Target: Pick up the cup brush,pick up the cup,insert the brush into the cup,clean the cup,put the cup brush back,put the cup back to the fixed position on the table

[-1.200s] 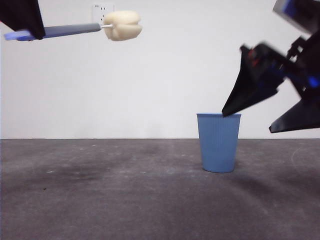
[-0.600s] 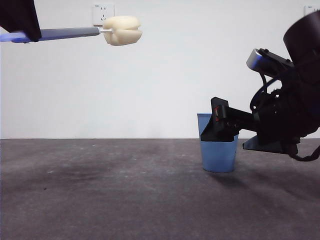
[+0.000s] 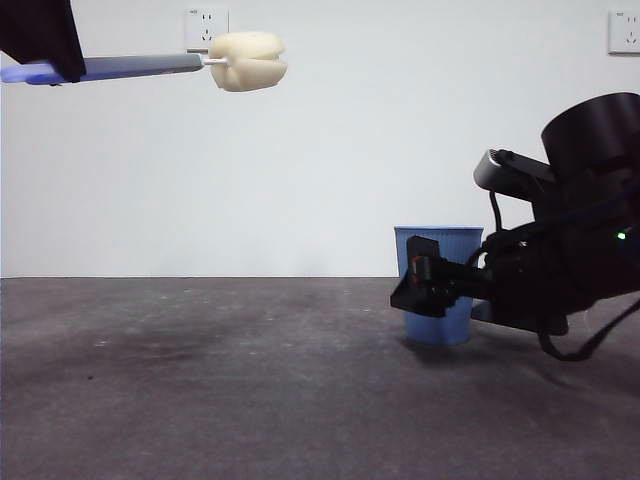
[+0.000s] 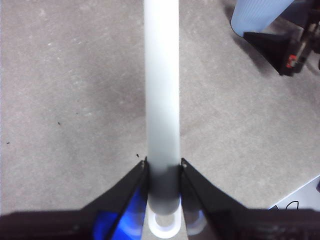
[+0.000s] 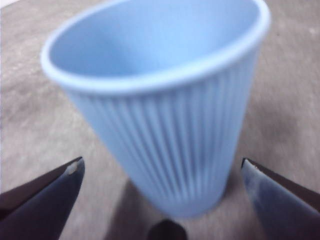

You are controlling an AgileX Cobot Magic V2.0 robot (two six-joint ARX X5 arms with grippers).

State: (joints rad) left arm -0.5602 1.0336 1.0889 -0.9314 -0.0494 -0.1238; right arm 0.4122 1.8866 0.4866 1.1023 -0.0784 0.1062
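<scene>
Blue ribbed plastic describes the cup (image 3: 440,285), which stands upright on the table (image 3: 200,390) toward the right of the front view, its base resting on the dark grey surface. The right gripper (image 3: 432,285) is low at the cup's level, reaching in from the right side, with its black body and a grey camera housing behind it. In the right wrist view the cup (image 5: 165,115) sits between the two black jaw tips, which stand spread wide on either side of it with clear gaps to the ribbed wall; the jaws are open and no contact with the cup is visible. The left gripper (image 4: 162,167) is high at the upper left of the front view, its jaws closed on the handle of the cup brush (image 4: 162,90). In the front view the cup brush (image 3: 150,66) is held roughly level, well above the table, its cream-yellow sponge head pointing toward the right and well apart from the cup. A white wall outlet (image 3: 206,24) sits on the wall behind the brush, and a second one shows at the upper right corner.
</scene>
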